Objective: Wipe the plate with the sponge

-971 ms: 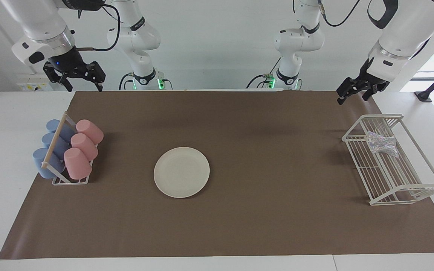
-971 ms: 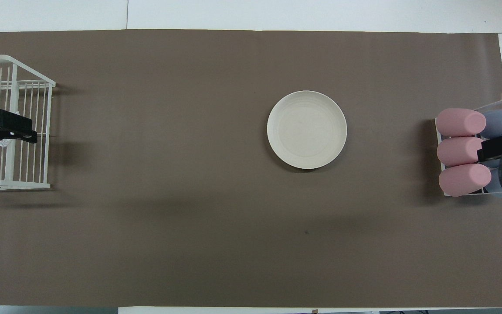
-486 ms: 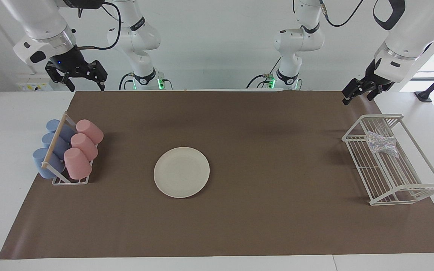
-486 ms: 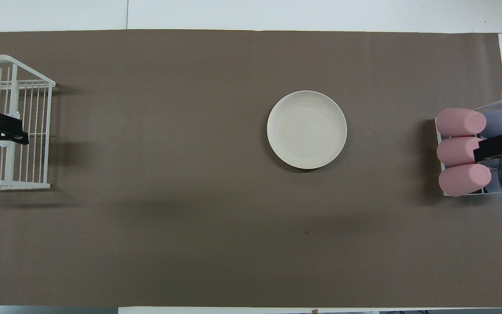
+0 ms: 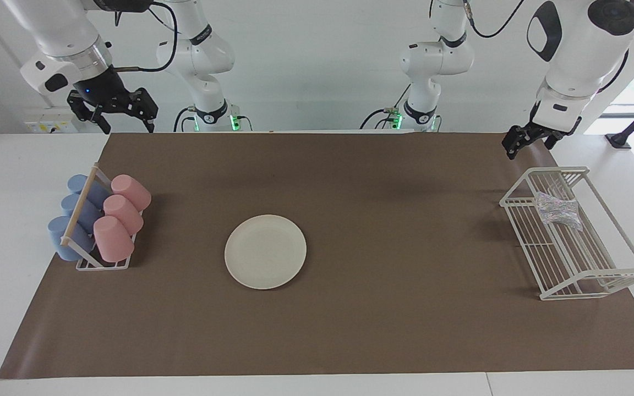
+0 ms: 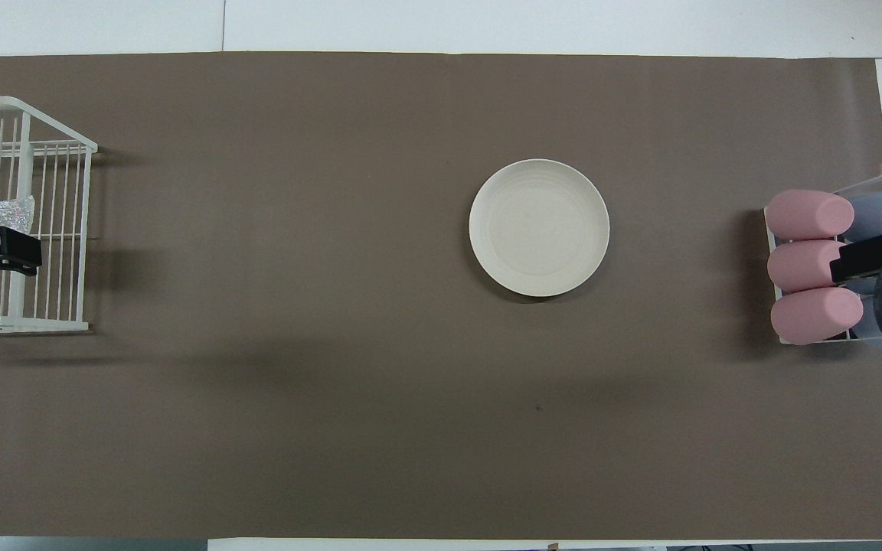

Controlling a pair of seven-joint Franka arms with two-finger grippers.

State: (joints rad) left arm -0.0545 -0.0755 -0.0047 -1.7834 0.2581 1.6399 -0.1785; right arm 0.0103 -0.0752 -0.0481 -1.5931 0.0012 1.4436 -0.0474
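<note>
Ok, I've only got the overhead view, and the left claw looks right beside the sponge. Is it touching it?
Observer: No. The facing view shows the left claw hanging in the air, well above the sponge in the rack.
Operator: And the right claw, is it on the cups?
Observer: No, the right claw is raised too, well clear of the cups.
Operator: Open or shut?
Observer: Its fingers are spread open, holding nothing.
</note>
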